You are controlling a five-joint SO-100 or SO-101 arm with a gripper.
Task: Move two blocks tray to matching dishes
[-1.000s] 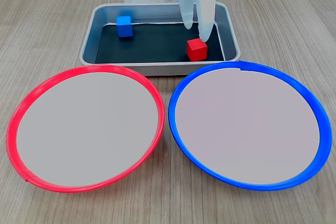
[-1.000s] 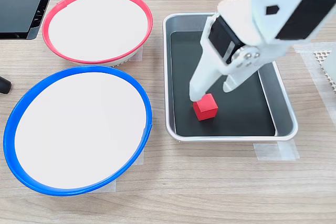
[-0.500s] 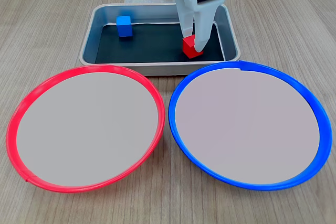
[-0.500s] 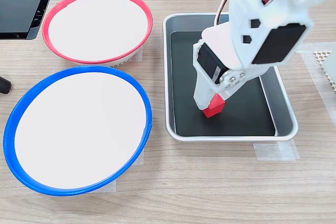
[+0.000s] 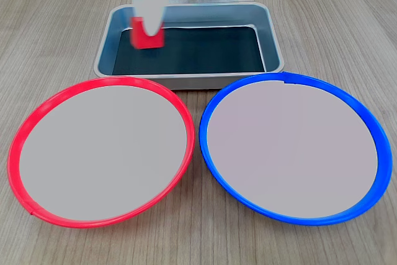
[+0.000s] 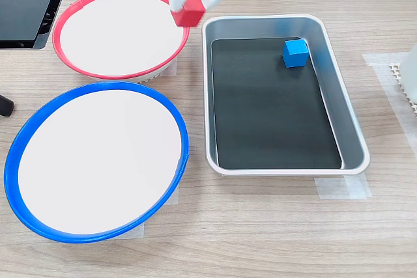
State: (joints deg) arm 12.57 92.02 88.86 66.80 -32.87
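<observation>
A pale wood-grain tabletop (image 5: 62, 23) carries a rectangular silver-grey metal tray (image 5: 273, 41) with rounded corners, a rolled rim and a flat matte black bottom. Near the tray in a fixed view sit two large round shallow dishes with smooth pale grey centres: the red-rimmed dish (image 5: 25, 134) on the left and the blue-rimmed dish (image 5: 372, 134) on the right, their rims almost touching. In another fixed view the red-rimmed dish (image 6: 71, 17) lies far left, the blue-rimmed dish (image 6: 19, 154) near left, and the tray (image 6: 352, 135) on the right.

The tool (image 5: 147, 32), made of smooth white plastic and blurred, pinches a small bright red cube (image 5: 147, 34) between its two fingers, which press on opposite faces. In another fixed view the tool (image 6: 187, 10) holds the red cube (image 6: 187, 11) lifted, over the right edge of the red-rimmed dish just beside the tray's far left corner.

A small bright blue cube (image 6: 295, 53) rests on the tray's black bottom, close to its far right wall. A strip of clear tape (image 6: 342, 188) lies at the tray's near rim, and a white perforated mat (image 6: 404, 79) sits at the right edge.
</observation>
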